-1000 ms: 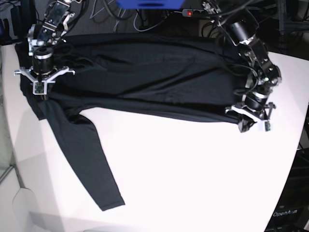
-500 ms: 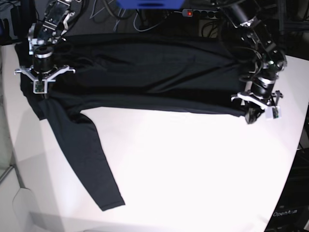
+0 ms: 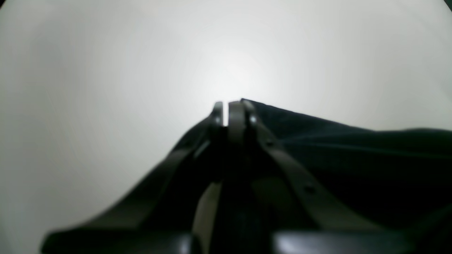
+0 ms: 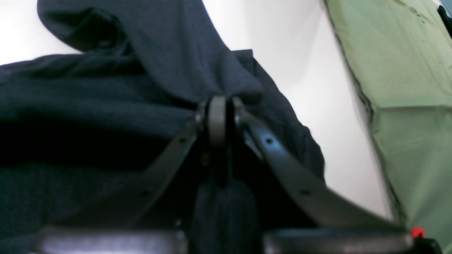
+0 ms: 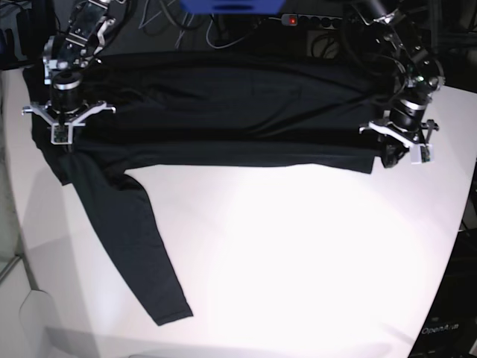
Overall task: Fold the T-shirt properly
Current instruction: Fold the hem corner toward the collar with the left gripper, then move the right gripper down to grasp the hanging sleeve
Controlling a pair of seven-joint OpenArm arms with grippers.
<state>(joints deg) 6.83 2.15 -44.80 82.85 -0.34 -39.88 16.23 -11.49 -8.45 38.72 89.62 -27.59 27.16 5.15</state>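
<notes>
Now the T-shirt [image 5: 223, 112] lies as a long black band across the far half of the white table [image 5: 298, 261], stretched flat between the two arms, with one sleeve [image 5: 130, 239] trailing from its end toward the table's near edge. Compared with a second ago, the edge of the shirt nearest the middle of the table has gone from slanting to nearly straight, because the left gripper [image 5: 395, 153] has carried its corner outward and toward the table's far side, pulling the slack out; the right gripper [image 5: 63, 134] has kept its place at the opposite end. Both sets of jaws are pinched narrow on black cloth, each holding a corner of the shirt. That tautness suggests the body is being smoothed ahead of a fold, with the loose sleeve yet to be tucked in. The table is otherwise bare; behind its far edge run dark cables and a power strip [image 5: 305, 20] with a red light.
</notes>
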